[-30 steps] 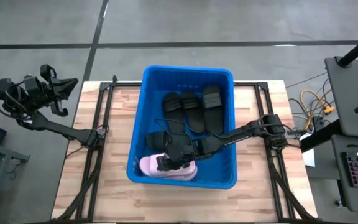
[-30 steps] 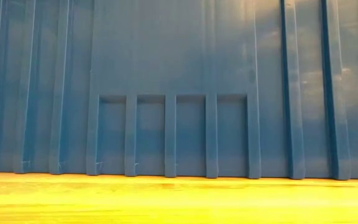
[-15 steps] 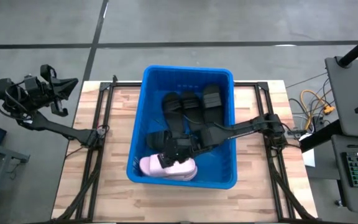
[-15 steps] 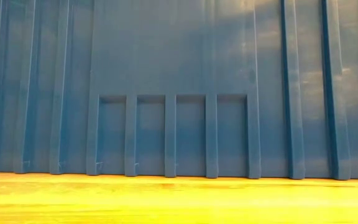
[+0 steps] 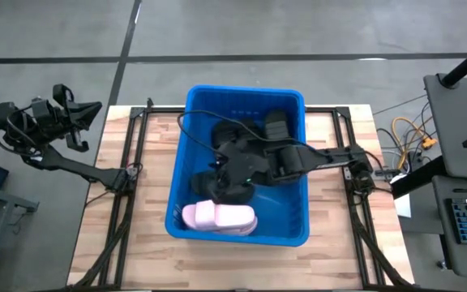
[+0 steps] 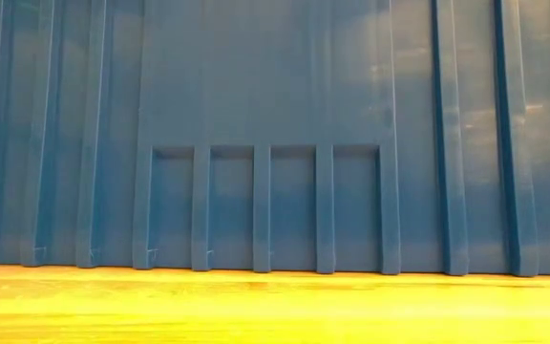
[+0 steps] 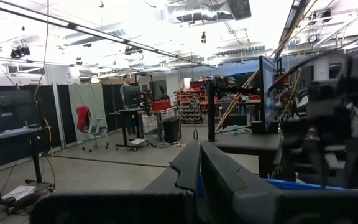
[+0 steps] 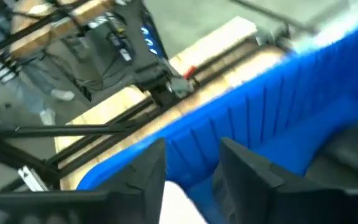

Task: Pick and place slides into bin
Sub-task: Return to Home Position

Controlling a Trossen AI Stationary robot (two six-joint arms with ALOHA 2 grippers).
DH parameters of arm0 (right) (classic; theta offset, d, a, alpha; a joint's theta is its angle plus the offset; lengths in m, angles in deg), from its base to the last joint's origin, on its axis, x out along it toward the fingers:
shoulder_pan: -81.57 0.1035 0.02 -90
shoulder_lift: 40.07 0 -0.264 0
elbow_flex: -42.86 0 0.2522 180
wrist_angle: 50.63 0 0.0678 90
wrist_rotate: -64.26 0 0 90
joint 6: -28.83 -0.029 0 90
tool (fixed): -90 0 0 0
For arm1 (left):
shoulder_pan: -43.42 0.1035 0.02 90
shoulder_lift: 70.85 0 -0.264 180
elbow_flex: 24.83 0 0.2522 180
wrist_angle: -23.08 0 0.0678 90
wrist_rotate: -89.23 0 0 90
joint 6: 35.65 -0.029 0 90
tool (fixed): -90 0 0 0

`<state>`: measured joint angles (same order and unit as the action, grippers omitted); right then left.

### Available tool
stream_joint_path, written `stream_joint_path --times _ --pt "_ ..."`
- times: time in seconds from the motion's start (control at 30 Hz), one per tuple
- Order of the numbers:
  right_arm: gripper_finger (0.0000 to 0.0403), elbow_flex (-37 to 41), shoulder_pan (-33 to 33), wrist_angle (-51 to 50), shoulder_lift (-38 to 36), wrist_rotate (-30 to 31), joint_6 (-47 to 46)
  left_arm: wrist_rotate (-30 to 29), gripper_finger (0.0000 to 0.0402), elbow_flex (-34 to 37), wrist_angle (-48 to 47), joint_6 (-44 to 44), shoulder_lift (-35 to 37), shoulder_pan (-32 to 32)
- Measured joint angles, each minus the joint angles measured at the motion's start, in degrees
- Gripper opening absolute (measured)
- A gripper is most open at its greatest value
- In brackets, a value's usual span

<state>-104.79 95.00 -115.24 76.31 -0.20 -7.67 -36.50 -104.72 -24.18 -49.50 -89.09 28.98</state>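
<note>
Right pincer (image 8: 192, 149): we see it partly open, empty, over the bin (image 5: 246, 92).
Left pincer (image 7: 199, 171): narrow, at 9 o'clock.
Pink slides (image 5: 217, 216): bin's 6 o'clock end.

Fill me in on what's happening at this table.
The right gripper hovers open and empty over the middle of the blue bin. The pink slides lie at the bin's near end. The black slides lie toward the far end, partly hidden under the arm. Every slide in view is inside the bin. The left gripper waits off the wooden table's far left corner, touching nothing.
</note>
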Motion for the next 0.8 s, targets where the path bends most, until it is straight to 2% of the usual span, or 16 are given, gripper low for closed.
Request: stream_joint_path --times 0.23,0.47,0.67,0.8 --pt "0.0022 -0.1 0.2 1.8 -7.7 0.0 15.0 0.0 0.0000 0.0 0.0 0.0 0.0 0.0" --pt "0.0009 1.9 0.9 1.6 -18.3 0.3 28.0 0.2 0.0000 0.0 0.0 0.0 0.0 0.0" --pt "0.0008 11.5 2.9 -10.1 -32.7 6.8 22.7 -0.8 0.0000 0.0 0.0 0.0 0.0 0.0" --pt "0.0008 22.8 5.7 -9.4 -43.5 9.1 20.5 -0.8 0.0000 0.0 0.0 0.0 0.0 0.0"
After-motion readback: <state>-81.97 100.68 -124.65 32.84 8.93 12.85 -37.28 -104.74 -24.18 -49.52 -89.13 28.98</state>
